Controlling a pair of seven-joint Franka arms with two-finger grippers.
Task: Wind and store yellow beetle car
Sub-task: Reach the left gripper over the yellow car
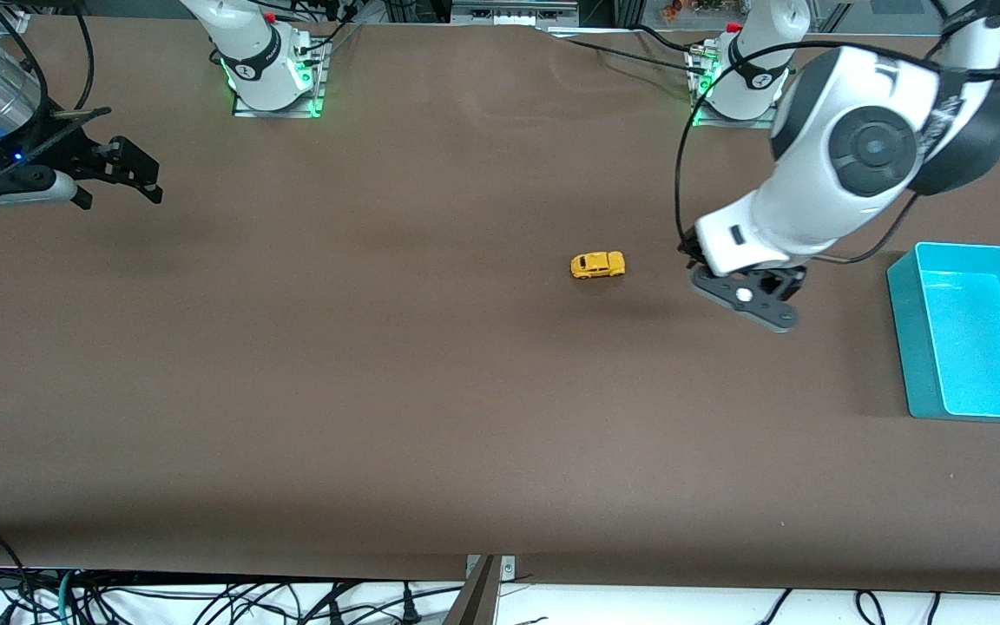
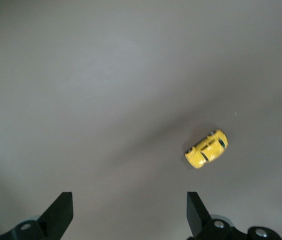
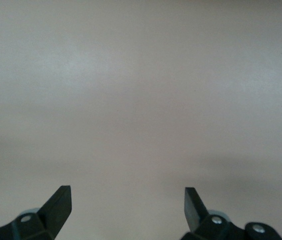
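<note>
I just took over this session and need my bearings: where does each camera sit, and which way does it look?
Front view: high across the table, facing both bases; shows both arms, yellow beetle car, teal bin.
Left wrist view: looks down past the open left gripper at the car, shared with the front view.
Right wrist view: open right gripper over bare table.

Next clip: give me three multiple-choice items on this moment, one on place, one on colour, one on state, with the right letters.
1. The yellow toy car is:
A. in the bin
B. on the table
C. held by a gripper

2. The bin is:
A. red
B. white
C. teal

3. The left gripper, over the table between car and bin, has its fingers:
A. open and empty
B. shut on the car
C. shut on the bin's rim

Answers: B, it rests on the brown table; C, its walls are teal; A, the left wrist view shows the fingers apart.
</note>
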